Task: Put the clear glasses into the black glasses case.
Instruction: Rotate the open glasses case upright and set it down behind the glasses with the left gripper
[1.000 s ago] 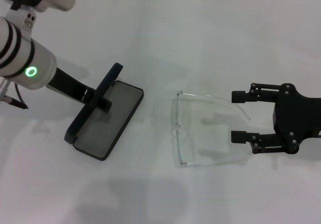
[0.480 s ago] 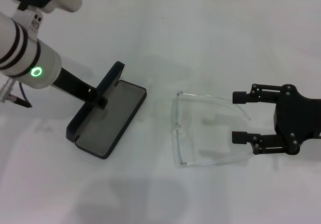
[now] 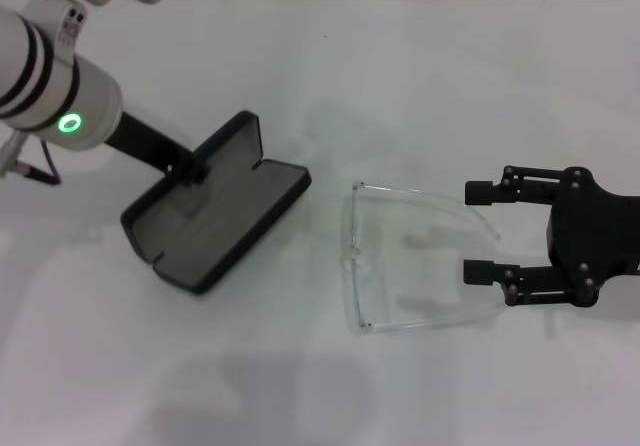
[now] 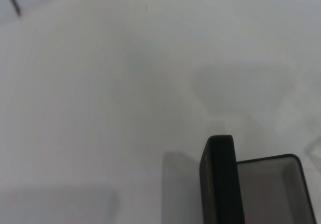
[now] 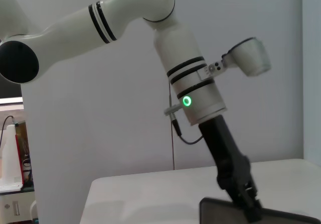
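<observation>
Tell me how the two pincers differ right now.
The left pincer is down at the black case, against its raised lid; the right pincer touches nothing and sits beside the clear glasses, near their temple tips. The right pincer's fingers are spread open; the left one's cannot be made out. Both are black; the left one is low over the white table, the right one well above it.

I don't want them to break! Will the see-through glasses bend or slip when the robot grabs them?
Probably a bit of both. The clear glasses have long thin arms spread open toward the right gripper, so they'd likely flex if squeezed. The smooth plastic on the white table looks light and might slide when nudged. The thin frame seems fragile, so a gentle grip is wise.
</observation>
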Robot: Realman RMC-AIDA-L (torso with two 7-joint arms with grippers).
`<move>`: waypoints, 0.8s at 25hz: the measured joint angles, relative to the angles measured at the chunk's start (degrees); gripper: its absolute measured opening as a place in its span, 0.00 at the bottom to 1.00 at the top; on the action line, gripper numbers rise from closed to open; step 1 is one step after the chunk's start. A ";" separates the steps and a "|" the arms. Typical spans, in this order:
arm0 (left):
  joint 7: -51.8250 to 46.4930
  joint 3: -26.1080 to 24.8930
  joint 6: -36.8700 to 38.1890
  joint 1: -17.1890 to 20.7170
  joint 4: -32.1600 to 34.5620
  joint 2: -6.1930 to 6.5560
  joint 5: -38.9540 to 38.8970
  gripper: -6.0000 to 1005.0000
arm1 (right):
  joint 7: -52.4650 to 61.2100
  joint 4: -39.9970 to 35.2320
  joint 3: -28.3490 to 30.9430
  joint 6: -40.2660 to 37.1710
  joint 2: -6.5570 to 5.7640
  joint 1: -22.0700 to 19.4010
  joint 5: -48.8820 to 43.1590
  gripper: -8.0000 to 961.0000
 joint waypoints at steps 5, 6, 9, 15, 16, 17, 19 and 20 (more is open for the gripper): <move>5.51 -0.08 -2.12 -0.95 0.36 0.08 0.28 0.26 | -0.01 0.45 0.00 -0.06 0.00 0.02 0.00 0.78; 5.82 -0.11 -2.13 -1.25 0.36 0.09 0.30 0.25 | -0.01 0.56 0.00 -0.11 0.00 -0.01 0.04 0.78; 7.30 -0.14 -2.14 -1.56 0.67 0.08 0.31 0.23 | -0.02 0.71 0.00 -0.14 0.00 -0.36 0.19 0.78; 14.21 0.20 -2.04 -1.20 2.53 -0.06 -0.16 0.22 | -0.02 0.79 0.09 -0.26 0.00 -0.65 0.90 0.78; 16.14 0.39 -2.18 -1.04 2.71 -0.09 -0.62 0.22 | -0.02 0.79 0.13 -0.28 0.00 -0.66 1.00 0.78; 17.39 0.51 -2.29 -0.96 2.79 -0.11 -0.92 0.22 | -0.02 0.79 0.16 -0.32 0.00 -0.67 1.08 0.78; 20.25 0.81 -2.91 -0.86 3.05 -0.14 -1.81 0.21 | -0.02 0.79 0.17 -0.56 0.00 -0.68 1.23 0.78; 21.92 1.00 -3.55 -0.77 3.20 -0.15 -2.39 0.21 | -0.02 0.79 0.18 -0.69 0.00 -0.68 1.27 0.78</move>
